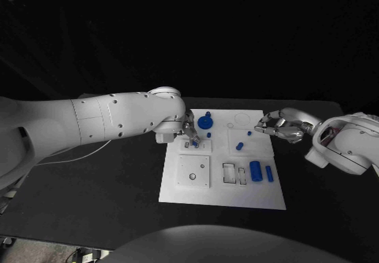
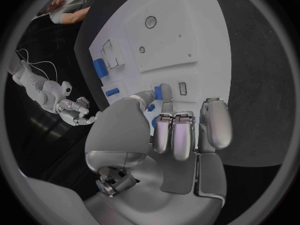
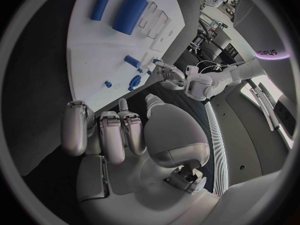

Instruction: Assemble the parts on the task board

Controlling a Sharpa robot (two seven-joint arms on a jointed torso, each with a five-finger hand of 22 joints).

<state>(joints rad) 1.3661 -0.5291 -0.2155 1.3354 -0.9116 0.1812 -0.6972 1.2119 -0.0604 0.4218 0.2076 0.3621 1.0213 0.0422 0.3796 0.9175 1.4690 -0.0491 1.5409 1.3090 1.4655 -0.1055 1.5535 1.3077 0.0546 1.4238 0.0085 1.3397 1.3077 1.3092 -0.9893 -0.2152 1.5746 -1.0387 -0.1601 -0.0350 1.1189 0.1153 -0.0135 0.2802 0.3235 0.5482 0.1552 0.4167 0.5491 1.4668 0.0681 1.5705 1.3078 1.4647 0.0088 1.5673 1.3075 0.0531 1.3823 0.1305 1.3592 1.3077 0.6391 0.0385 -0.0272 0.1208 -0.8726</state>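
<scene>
Pinching small blue part (image 2: 165,91) in left hand (image 1: 188,131) over white board (image 1: 223,196); risks jamming if tilted at slot. Right hand (image 1: 280,127) curled in, holding nothing, at board's edge.

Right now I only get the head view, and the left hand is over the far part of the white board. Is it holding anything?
Observer: Yes. The left wrist view shows the left hand pinching a small blue part.
Visitor: Over what?
Observer: It is right beside a small rectangular slot in the task board.
Visitor: And the other hand?
Observer: In the right wrist view, the right hand has its fingers curled in, holding nothing.
</scene>
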